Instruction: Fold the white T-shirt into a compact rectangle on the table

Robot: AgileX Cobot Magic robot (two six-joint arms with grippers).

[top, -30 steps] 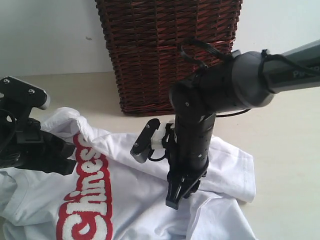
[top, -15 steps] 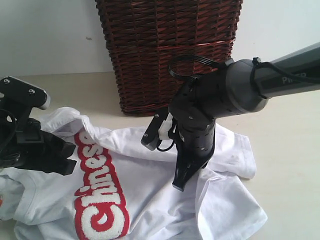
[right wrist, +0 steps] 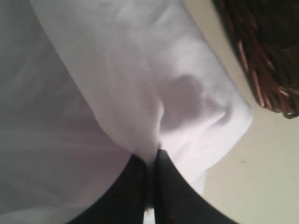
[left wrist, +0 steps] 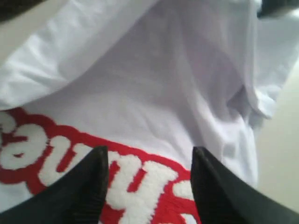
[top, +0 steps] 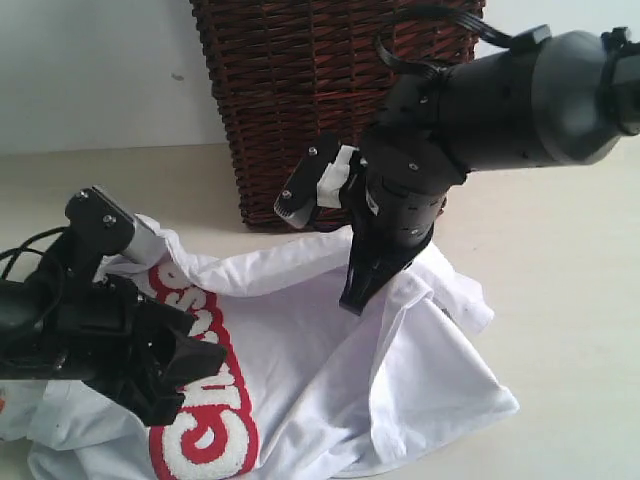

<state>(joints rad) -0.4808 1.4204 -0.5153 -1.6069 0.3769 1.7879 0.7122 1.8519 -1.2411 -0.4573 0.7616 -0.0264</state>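
Observation:
The white T-shirt [top: 320, 360] lies crumpled on the table [top: 560, 300], its red-outlined fuzzy lettering [top: 215, 440] showing at the front left. My right gripper [top: 352, 298] is shut on a pinched fold of the white T-shirt [right wrist: 154, 107] and holds that fold lifted above the table. My left gripper [top: 185, 375] hangs low over the lettering [left wrist: 149, 182], open, with its two black fingers [left wrist: 88, 186] apart and nothing between them.
A dark brown wicker basket [top: 330, 90] stands at the back, close behind the right arm; its corner [right wrist: 266, 51] shows in the right wrist view. Bare tabletop [top: 590, 400] stretches to the right of the shirt.
My right gripper closed on the shirt's fold and rose toward the basket, pulling the cloth up. My left arm swung forward and to the right over the lettering.

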